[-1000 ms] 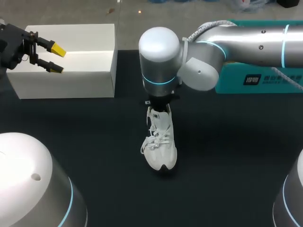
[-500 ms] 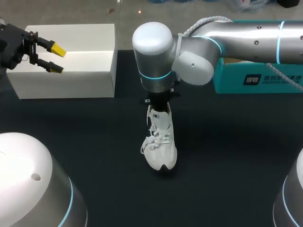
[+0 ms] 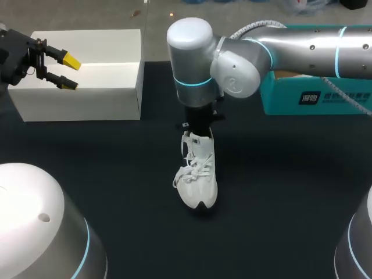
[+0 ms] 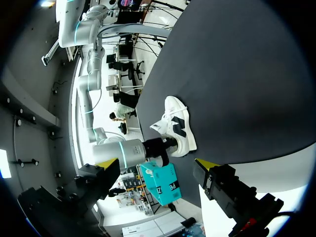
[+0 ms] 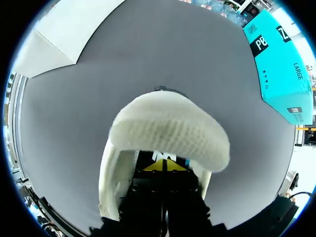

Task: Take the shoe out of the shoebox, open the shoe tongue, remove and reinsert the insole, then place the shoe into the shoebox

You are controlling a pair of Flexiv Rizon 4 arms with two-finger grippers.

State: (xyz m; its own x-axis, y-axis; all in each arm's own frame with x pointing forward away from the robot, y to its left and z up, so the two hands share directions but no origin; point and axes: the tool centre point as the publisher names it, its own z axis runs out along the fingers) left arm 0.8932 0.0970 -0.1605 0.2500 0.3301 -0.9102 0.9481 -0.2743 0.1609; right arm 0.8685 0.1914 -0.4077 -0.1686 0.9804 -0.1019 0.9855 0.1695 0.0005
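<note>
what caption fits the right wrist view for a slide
Right end effector inside the white sneaker on the black table.

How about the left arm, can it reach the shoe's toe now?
Probably yes: the left gripper hangs open over the white box, and only the right arm crowds the shoe, at its heel.

1. Open table [image 3: 104, 168] surface lies on both sides of the shoe [image 3: 197, 177] and ahead of its toe.
2. The shoe's opening is filled by the right gripper [image 5: 163, 164]; the right arm [image 3: 244, 58] overhangs the heel end.
3. A white box [image 3: 87, 87] stands at far left and a teal shoebox [image 3: 317, 96] at far right.
4. The left gripper [image 3: 68, 72], fingers apart, hangs over the white box, well apart from the shoe.
</note>
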